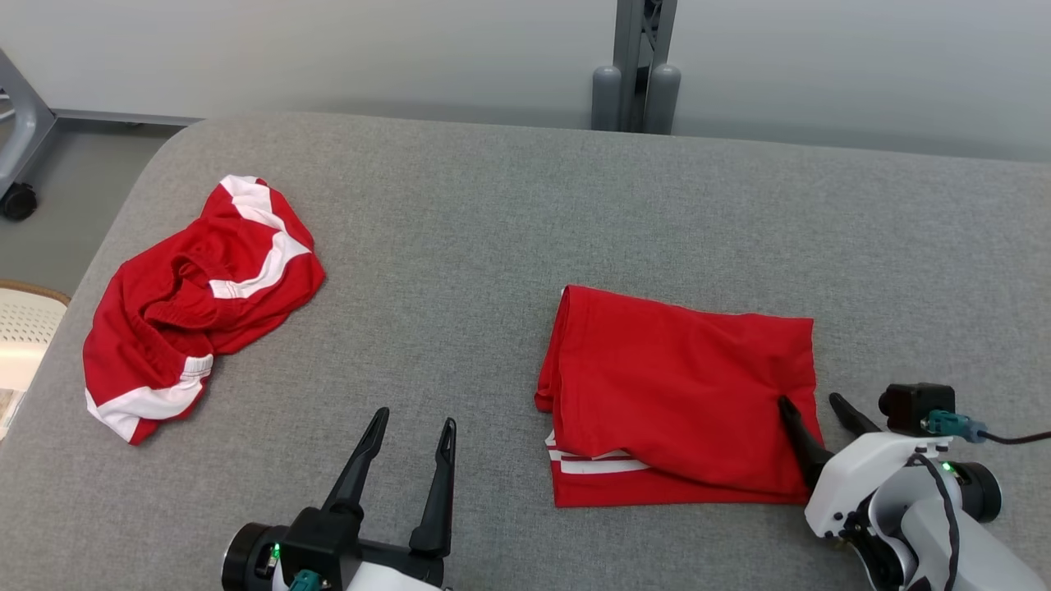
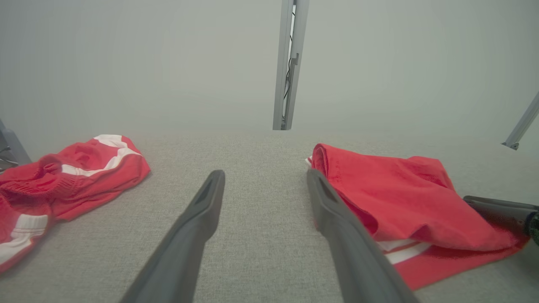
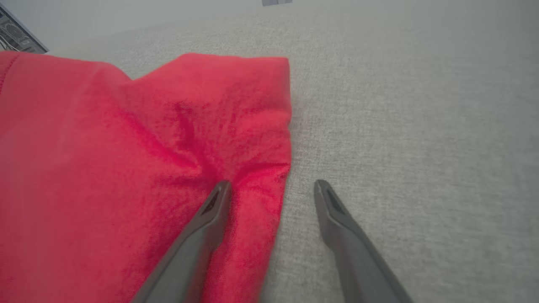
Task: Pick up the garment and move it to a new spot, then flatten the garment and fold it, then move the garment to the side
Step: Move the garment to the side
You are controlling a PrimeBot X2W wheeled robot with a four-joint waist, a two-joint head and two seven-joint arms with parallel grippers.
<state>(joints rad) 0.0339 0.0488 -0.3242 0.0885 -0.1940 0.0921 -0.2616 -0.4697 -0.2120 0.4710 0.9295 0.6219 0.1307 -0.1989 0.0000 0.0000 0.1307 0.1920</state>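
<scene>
Folded red garment (image 1: 681, 394) lies right of centre on the table (image 1: 493, 205), roughly square, layers stacked, white stripes peeking out at its near-left corner. Looks folded already, so I judge the step in hand is moving it to the side.

My right hand (image 1: 810, 402) is released, fingers spread astride the garment's right edge. In the right wrist view one finger (image 3: 210, 210) presses on the red cloth, the other (image 3: 337, 210) sits on bare grey fabric just beside the hem. Cloth puckers at the fingertip.

To do it well, I'd get the outer finger under the whole stack before pinching, not just the top layer, or the fold peels open. Then drag low and slow, since the table cover looks grippy and could roll the bottom layer. The edge is floppy, so one-point lifting will likely sag it.

Left hand (image 1: 415, 419) is released too, empty, hovering over bare table, near the garment's left side and free to support that side.

A second red-and-white garment (image 1: 193, 304) sits crumpled far left, well apart.

Table is grey woven fabric with a rounded corner. Behind it are a pale wall and a grey metal post (image 1: 636, 66). Far left I see a wheeled frame leg (image 1: 20, 139) and a pale basket (image 1: 25, 336).
</scene>
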